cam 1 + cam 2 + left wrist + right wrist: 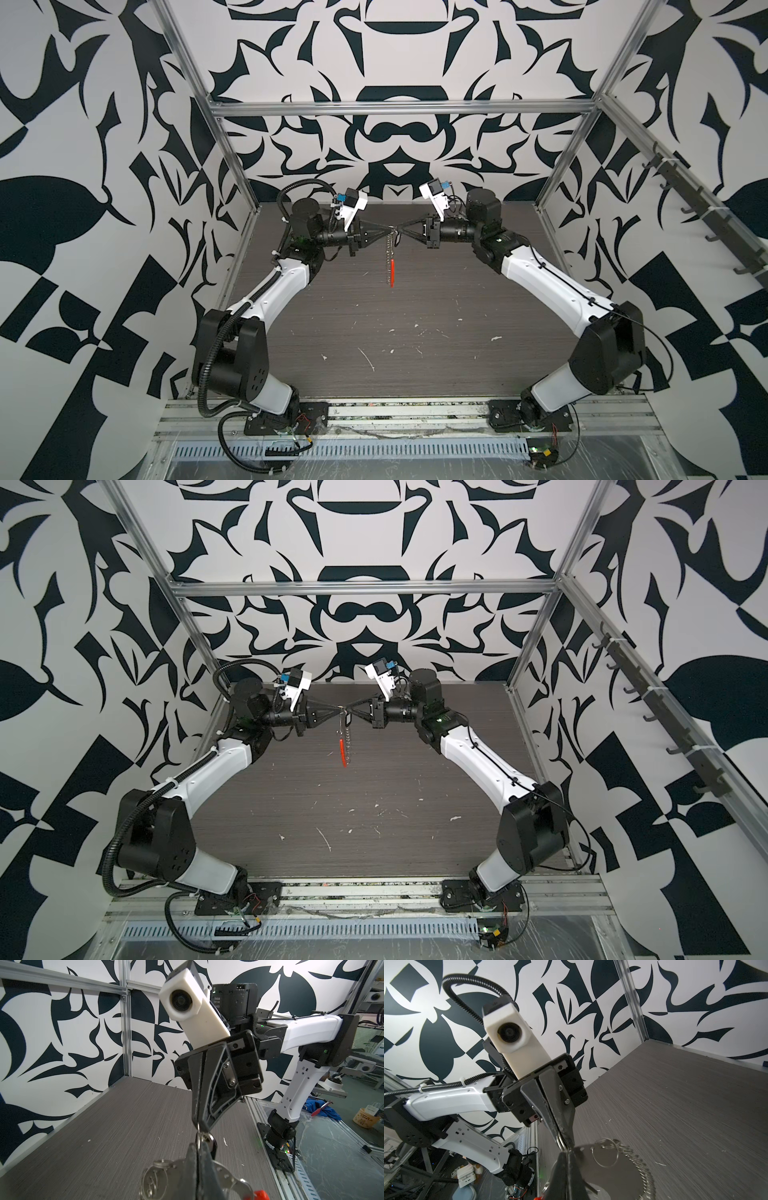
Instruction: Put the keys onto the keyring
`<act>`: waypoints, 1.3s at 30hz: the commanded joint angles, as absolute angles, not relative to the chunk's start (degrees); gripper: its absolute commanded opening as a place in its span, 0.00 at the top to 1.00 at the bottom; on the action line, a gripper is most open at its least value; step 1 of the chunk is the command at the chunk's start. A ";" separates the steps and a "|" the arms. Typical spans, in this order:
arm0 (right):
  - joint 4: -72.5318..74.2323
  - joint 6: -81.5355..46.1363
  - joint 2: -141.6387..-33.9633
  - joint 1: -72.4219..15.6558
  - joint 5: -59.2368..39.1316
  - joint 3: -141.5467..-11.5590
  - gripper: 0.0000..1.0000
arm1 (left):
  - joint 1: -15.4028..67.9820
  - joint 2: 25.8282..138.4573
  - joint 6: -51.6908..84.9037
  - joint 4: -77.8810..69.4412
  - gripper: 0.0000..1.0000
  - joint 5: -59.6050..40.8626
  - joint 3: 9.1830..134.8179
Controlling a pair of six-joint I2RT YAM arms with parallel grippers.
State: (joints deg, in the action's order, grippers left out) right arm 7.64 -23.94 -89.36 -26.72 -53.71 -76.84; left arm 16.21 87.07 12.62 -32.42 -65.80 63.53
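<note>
Nearest: slotted cable tray (374, 451), then the metal rail (415, 409) carrying both arm bases. Left arm (266, 291) and right arm (540, 274) bow outward, then bend in. Between them is the dark wood-grain counter (395, 324), dotted with white scuff marks (368, 359).

Over the far middle of the counter, left claw (386, 228) and right claw (404, 228) point at each other, tips nearly touching, both raised off the surface. Left claw is pinched tight on the top of the keyring (390, 249). Right claw is also closed, gripping a small split ring (204, 1139) at that same top. The claw fingers cover the join, so can't tell how that ring links to the loop.

Keyring hangs straight down from the tips, in the air, seen almost edge-on. It reads as a thin silver line fringed with little rings, orange-red segment (392, 272) at the low end. Small black key tag (348, 720) hangs just under the right claw tip, beside the loop; too small for detail.

Behind: frame bar (399, 109), black-and-white patterned wall (399, 62). Hook rack (685, 195) along the right side.
</note>
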 commanded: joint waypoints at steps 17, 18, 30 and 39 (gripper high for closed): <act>19.49 -34.39 -93.09 -27.84 -56.97 -76.07 1.00 | 19.75 87.18 28.65 -63.08 1.00 -59.13 62.35; 20.64 -35.19 -93.37 -28.03 -57.12 -76.11 1.00 | 19.77 88.01 31.57 -67.43 1.00 -58.45 61.89; 51.00 -62.62 -102.16 -28.73 -60.41 -76.49 0.85 | 20.26 91.65 39.64 -82.62 1.00 -51.64 59.41; 46.76 -61.84 -102.28 -28.17 -60.35 -77.55 0.80 | 20.44 91.75 38.49 -82.60 1.00 -49.42 57.14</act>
